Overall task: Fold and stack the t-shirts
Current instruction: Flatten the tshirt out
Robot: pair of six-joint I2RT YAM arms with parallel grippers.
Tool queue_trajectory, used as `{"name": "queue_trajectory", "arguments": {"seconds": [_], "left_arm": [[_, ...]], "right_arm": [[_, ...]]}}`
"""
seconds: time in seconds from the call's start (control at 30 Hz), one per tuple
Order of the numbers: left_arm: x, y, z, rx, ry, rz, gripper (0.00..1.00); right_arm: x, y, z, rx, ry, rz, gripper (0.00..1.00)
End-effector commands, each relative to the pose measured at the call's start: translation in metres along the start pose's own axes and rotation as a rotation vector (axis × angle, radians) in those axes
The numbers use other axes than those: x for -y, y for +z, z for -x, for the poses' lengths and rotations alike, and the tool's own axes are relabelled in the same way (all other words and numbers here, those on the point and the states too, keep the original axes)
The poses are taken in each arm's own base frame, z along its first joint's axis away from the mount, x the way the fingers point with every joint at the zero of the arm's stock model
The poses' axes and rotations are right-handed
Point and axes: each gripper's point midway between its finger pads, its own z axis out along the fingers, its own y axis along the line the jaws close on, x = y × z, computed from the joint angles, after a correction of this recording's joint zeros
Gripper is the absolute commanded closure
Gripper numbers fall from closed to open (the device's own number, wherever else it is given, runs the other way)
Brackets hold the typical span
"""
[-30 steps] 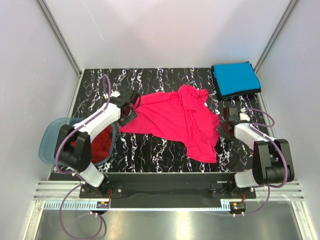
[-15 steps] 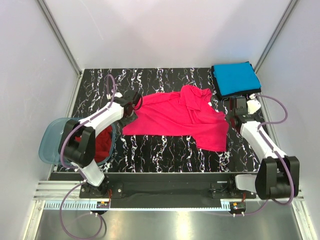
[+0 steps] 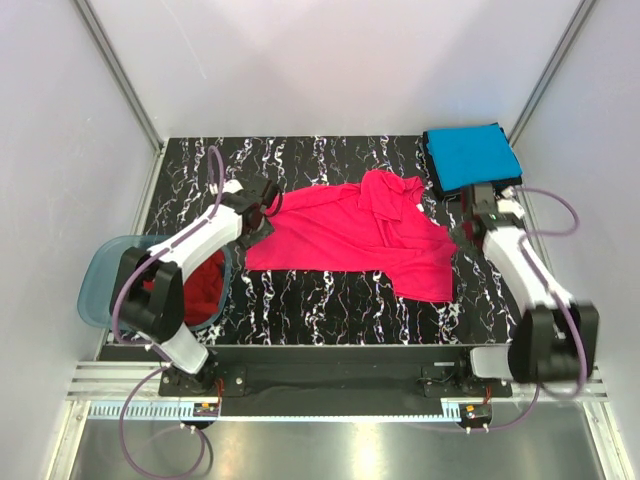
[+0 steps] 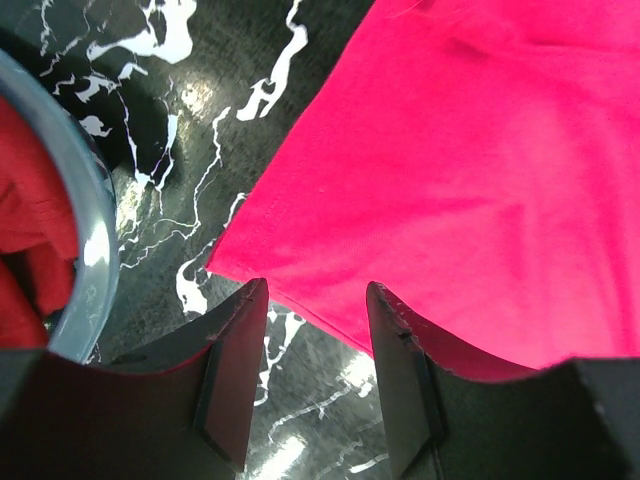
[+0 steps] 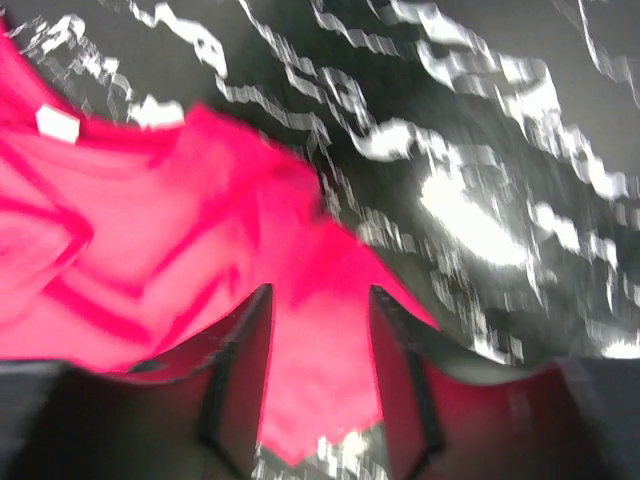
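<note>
- The tub sits at the near left, partly off the bench; a crumpled red shirt lies in it.
- In the left wrist view the tub's rim curves at the left, with red cloth inside it.
- A second ago the pink shirt trailed a long flap toward the near right. Now that flap is drawn out to the right, and the near edge runs straighter.
- The right end effector was pressed together half a second ago. It is now spread and has moved farther away; the right wrist view, which is blurred, shows pink cloth below the gap.
- The left arm has barely shifted.
- The left end effector is spread at the pink shirt's left side. The left wrist view shows the hem and bare bench between its fingers.
- The pink shirt lies mid-bench, flat on the left and rumpled at the far right, where folds bunch up.
- A folded blue shirt rests in the far right corner on a dark shirt, well apart from the tub.
</note>
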Motion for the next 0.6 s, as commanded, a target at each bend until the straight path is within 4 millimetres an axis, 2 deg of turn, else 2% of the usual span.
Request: {"name": "queue_trajectory", "arguments": {"seconds": [0.0,0.03,0.13,0.17,0.23,0.37,0.57], "left_arm": [[0.011,-0.025,0.024,0.078,-0.046,-0.084,0.51],[0.011,-0.024,0.023,0.076,-0.048,-0.086,0.51],[0.016,-0.027,0.024,0.073,-0.046,-0.105,0.51],[0.017,-0.029,0.024,0.066,-0.047,-0.114,0.51],[0.019,-0.032,0.022,0.055,-0.051,-0.131,0.51],[0.017,-0.04,0.025,0.065,-0.076,-0.153,0.51],[0.018,-0.05,0.025,0.051,-0.131,-0.185,0.51]], "right_arm": [[0.024,-0.031,-0.03,-0.099,0.141,0.032,0.53],[0.028,-0.032,-0.051,-0.171,0.154,0.05,0.54],[0.04,-0.024,-0.086,-0.282,0.201,0.008,0.56],[0.05,-0.018,-0.099,-0.306,0.214,-0.032,0.56],[0.064,-0.013,-0.11,-0.309,0.225,-0.071,0.56],[0.064,-0.005,-0.113,-0.28,0.287,-0.051,0.56],[0.078,0.007,-0.116,-0.252,0.257,-0.121,0.55]]}}
